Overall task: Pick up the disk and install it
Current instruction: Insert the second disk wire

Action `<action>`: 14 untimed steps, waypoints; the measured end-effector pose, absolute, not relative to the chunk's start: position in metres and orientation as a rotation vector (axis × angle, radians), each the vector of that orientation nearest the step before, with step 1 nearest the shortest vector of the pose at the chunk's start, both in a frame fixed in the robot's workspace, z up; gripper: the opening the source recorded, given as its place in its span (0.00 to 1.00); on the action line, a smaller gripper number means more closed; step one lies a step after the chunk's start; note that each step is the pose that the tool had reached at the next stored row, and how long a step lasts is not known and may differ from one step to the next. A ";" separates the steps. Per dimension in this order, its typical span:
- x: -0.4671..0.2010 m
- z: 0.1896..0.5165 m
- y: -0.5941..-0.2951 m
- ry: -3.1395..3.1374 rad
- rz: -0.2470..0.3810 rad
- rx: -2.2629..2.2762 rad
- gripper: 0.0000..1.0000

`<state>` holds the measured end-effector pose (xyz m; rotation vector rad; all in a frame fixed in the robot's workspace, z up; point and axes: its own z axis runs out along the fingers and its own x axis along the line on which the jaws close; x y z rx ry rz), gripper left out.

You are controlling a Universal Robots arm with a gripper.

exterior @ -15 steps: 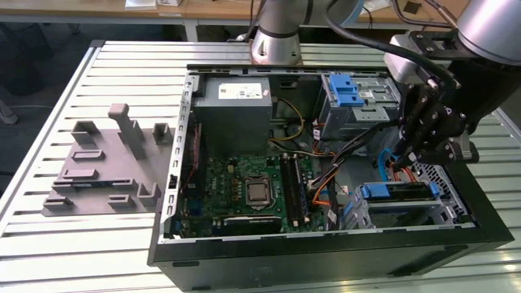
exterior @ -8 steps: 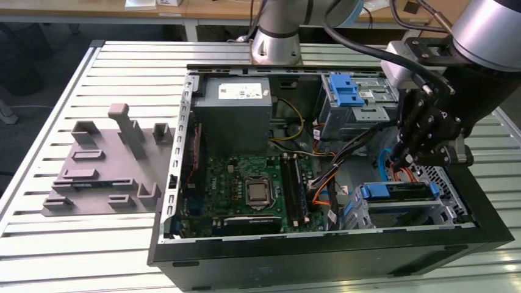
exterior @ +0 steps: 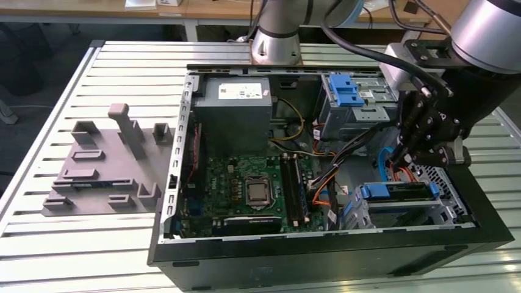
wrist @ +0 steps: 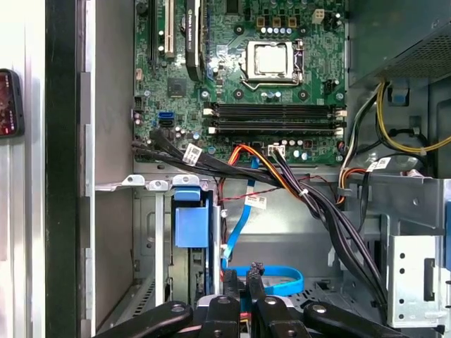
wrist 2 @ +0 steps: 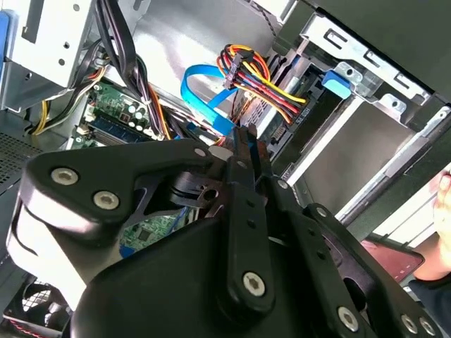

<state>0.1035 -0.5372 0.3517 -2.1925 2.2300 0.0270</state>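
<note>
The disk [exterior: 397,193], silver in its blue carrier, sits inside the lower drive bay of the open computer case [exterior: 326,253], at the exterior view's right. Both wrist views show the carrier's blue tab [wrist: 191,222] [wrist 2: 337,79] in that bay. My gripper [exterior: 407,159] hangs inside the case just above and beside the bay. Its fingers stand together at the end of a blue flat cable [wrist 2: 204,95] in the second wrist view, where the gripper [wrist 2: 244,137] looks shut on nothing. The first wrist view has the gripper [wrist: 242,282] over the cable's blue loop [wrist: 278,280].
A grey power-supply box [exterior: 236,113] and the green motherboard [exterior: 252,186] fill the case's left half. An upper drive cage with a blue latch [exterior: 348,91] stands at the back. Bundled wires [wrist: 310,204] cross beside the bay. A grey fixture [exterior: 106,168] lies on the slatted table.
</note>
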 end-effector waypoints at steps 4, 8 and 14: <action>0.103 0.349 -0.540 2.229 0.024 -2.192 0.16; 0.103 0.347 -0.546 2.227 0.021 -2.191 0.16; 0.103 0.344 -0.553 2.226 0.020 -2.191 0.16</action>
